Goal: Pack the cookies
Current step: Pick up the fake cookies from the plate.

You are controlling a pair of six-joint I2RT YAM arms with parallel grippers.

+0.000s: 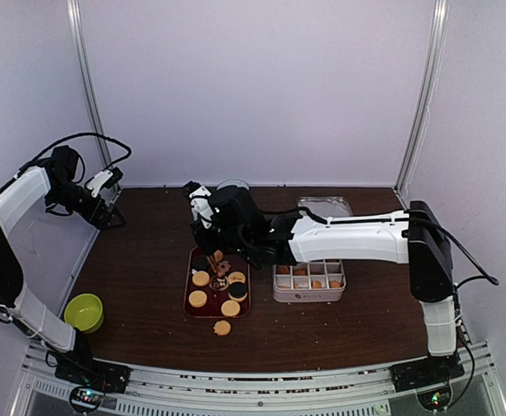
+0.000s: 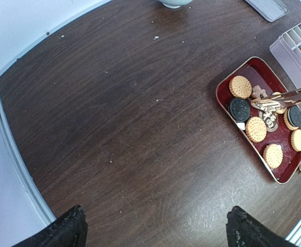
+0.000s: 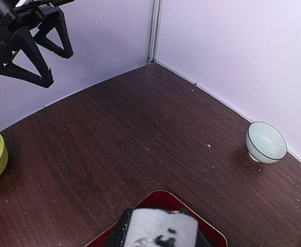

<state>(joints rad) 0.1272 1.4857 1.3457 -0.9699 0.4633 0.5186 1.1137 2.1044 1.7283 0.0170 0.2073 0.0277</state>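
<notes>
Right gripper is clamped on a pair of tongs. The jaws themselves are tucked under the wrist, but the tongs jut straight out from them, tips down in the middle of the red tray. Whether those tips pinch anything, I can't tell from here.

Around them lie the cookies: golden round ones along the tray's edges and two dark ones among them. There's one stray golden cookie on the table, just off the tray's near end.

Just right of the tray sits the white divided box, with a few golden cookies in its compartments. Behind it, near the table's far edge, is a clear lid.

Over by the far left corner, the left gripper hangs in the air, released, its fingers spread wide.

A green bowl sits by the near left corner, and a pale striped bowl stands against the far edge.
</notes>
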